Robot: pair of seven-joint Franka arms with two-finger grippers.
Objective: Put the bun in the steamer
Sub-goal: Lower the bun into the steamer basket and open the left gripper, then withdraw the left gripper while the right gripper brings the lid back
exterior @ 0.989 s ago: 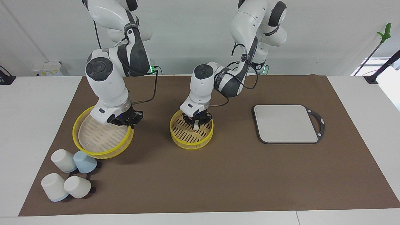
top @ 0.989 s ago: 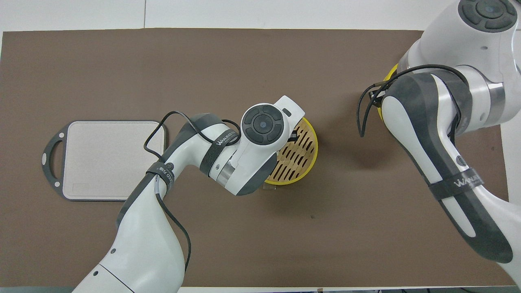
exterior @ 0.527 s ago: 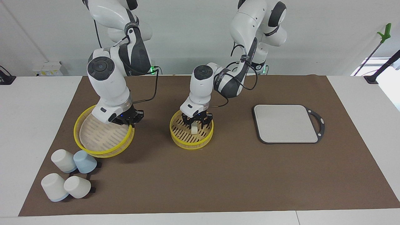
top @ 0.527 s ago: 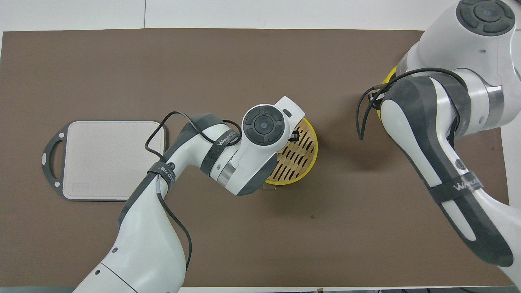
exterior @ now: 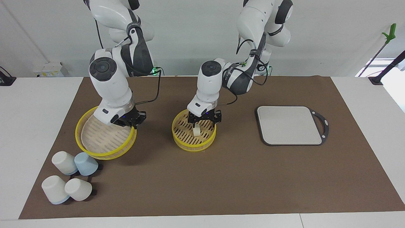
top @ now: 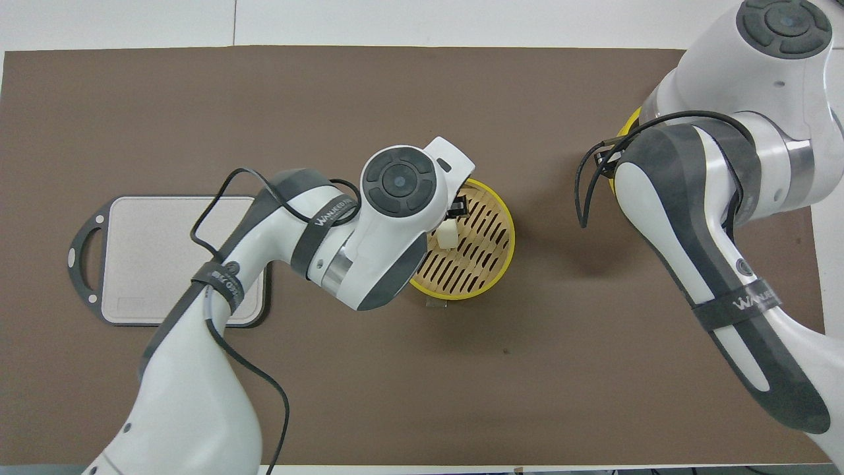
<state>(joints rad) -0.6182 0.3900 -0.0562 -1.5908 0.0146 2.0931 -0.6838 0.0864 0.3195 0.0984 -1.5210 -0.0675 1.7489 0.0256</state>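
Observation:
The bun (exterior: 196,130) stands upright on the slatted floor of the yellow-rimmed steamer (exterior: 190,146) in the middle of the brown mat. It also shows in the overhead view (top: 448,232), in the steamer (top: 488,280). My left gripper (exterior: 204,123) hangs open just above the bun and is not touching it. My right gripper (exterior: 130,123) is shut on the rim of the steamer lid (exterior: 101,139) and holds it tilted above the mat, toward the right arm's end. In the overhead view the right arm hides the lid except a sliver of rim (top: 630,125).
A grey square board with a handle (exterior: 289,125) lies toward the left arm's end. Several upturned white and blue cups (exterior: 65,162) stand farther from the robots than the lid, at the mat's corner.
My left gripper has opened, let go of the bun and risen a little above the steamer. The bun now stands free inside. The right gripper still holds the lid, barely moved.

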